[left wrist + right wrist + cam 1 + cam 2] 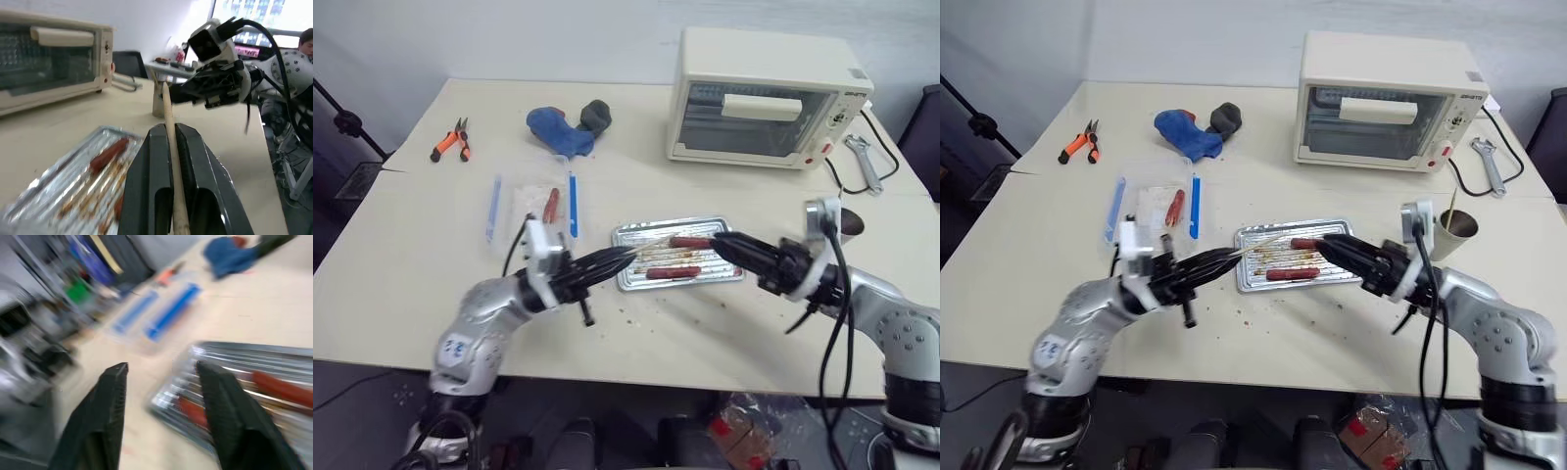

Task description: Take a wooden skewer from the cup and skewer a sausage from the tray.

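My left gripper (625, 257) is shut on the wooden skewer (168, 122), which runs up between its fingers and points over the near left corner of the tray (631, 281). Two dark red sausages lie in the silver tray: one at the back (690, 242), one nearer (673, 273). My right gripper (717, 241) hovers open over the tray's right half, close to the back sausage, with nothing between its fingers (115, 382). The cup (1456, 230) stands to the right behind my right wrist, with another skewer (1452, 204) sticking out of it.
A cream toaster oven (764, 98) stands at the back right, with a wrench (864, 162) beside it. A clear plastic box with blue edges (533, 206) holding a sausage lies left of the tray. Blue and dark gloves (563, 127) and orange pliers (450, 140) lie at the back left.
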Tool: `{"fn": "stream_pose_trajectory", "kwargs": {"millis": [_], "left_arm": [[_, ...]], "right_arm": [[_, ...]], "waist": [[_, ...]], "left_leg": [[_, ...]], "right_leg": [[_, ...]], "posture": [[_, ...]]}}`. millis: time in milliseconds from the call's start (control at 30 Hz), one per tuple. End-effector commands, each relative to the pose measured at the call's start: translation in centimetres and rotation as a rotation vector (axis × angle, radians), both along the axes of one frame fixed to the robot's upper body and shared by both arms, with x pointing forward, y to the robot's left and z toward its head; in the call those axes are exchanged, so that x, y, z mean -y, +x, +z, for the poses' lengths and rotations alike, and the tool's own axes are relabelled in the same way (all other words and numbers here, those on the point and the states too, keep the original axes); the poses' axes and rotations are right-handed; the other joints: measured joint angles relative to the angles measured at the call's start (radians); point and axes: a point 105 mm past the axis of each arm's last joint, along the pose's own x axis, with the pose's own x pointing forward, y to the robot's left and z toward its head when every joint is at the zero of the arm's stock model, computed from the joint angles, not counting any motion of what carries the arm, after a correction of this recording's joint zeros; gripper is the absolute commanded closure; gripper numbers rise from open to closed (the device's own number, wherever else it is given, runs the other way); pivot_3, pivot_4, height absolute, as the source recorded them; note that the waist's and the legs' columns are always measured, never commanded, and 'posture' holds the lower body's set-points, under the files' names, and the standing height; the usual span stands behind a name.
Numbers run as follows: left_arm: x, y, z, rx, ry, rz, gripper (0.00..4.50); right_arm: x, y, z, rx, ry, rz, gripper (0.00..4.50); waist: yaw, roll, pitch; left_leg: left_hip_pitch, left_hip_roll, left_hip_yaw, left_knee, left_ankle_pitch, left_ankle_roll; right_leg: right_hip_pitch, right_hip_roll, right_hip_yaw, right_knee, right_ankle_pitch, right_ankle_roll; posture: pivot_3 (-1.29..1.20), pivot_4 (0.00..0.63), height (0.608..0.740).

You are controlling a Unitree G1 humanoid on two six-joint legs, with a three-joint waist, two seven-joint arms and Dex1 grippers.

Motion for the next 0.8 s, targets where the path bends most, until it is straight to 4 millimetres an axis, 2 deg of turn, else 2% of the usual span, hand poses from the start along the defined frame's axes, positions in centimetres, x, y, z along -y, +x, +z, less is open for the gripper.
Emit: {"fn": "stream_pose_trajectory", "kwargs": {"millis": [33,100,133,200,300,400,500,667,800], "left_arm": [[-3.3,-1.0,0.0,-0.009,0.017,0.070,4.50],[-5.2,-1.3,-0.7,-0.042,0.027,0.137,4.50],[-6.1,-1.6,-1.1,-0.057,0.033,0.169,4.50],[-7.9,-2.1,-1.9,-0.087,0.029,0.241,4.50],[-9.3,-2.8,-2.7,-0.116,0.028,0.309,4.50],[-10.7,-3.3,-3.5,-0.140,0.009,0.394,4.50],[-11.8,-3.5,-4.2,-0.144,0.007,0.470,4.50],[-12.0,-3.0,-4.4,-0.125,0.010,0.503,4.50],[-11.5,-2.2,-4.2,-0.101,0.014,0.497,4.50]], "right_arm": [[3.4,-1.8,-2.5,0.175,-0.339,0.099,1.00],[5.3,-2.0,-3.6,0.176,-0.364,0.067,0.25],[6.4,-2.0,-3.8,0.207,-0.384,0.036,0.02],[7.9,-2.4,-5.0,0.195,-0.437,0.029,0.02],[8.1,-2.6,-5.3,0.193,-0.443,0.041,0.02],[5.6,-2.0,-4.3,0.206,-0.429,0.104,0.02],[1.0,-0.6,-2.6,0.181,-0.434,0.200,0.02],[-3.9,2.6,-0.6,0.171,-0.540,0.203,0.02],[-6.8,4.5,-0.5,0.151,-0.600,0.215,0.02]], "waist": [[0.001,0.000,0.000],[0.000,-0.001,0.001],[-0.001,-0.001,0.001],[-0.001,-0.001,0.001],[-0.003,0.000,0.001],[-0.006,0.001,0.001],[-0.022,0.001,0.001],[-0.022,0.001,0.001],[-0.016,0.001,0.001]], "left_leg": [[0.000,0.000,0.001,0.000,0.000,0.001],[0.001,0.000,0.001,0.002,-0.001,0.001],[0.003,0.000,0.000,0.003,-0.001,0.002],[0.010,0.000,0.001,0.001,-0.002,0.003],[0.017,0.001,0.001,-0.001,-0.005,0.007],[0.017,0.002,0.000,-0.001,-0.005,0.006],[0.017,0.003,0.000,-0.001,-0.005,0.004],[0.014,0.003,-0.001,-0.002,-0.005,0.001],[0.010,0.002,-0.001,-0.003,-0.003,-0.003]], "right_leg": [[0.000,0.000,0.000,-0.001,0.000,0.000],[0.002,-0.001,0.000,-0.005,0.000,0.000],[0.004,-0.001,0.000,-0.005,0.000,0.000],[0.011,-0.001,0.001,-0.005,0.000,0.000],[0.017,-0.002,0.001,-0.007,-0.001,-0.002],[0.016,-0.002,0.001,-0.007,-0.001,-0.003],[0.015,-0.002,0.001,-0.006,-0.002,-0.003],[0.011,-0.002,0.000,-0.006,-0.002,-0.005],[0.007,-0.002,-0.001,-0.006,-0.002,-0.005]], "posture": [[0.00,0.150,0.740],[0.00,0.150,0.740],[0.00,0.150,0.740],[0.00,0.150,0.740],[0.00,0.150,0.740],[0.00,0.150,0.740],[0.00,0.150,0.740],[0.00,0.150,0.740],[0.00,0.150,0.740]]}}
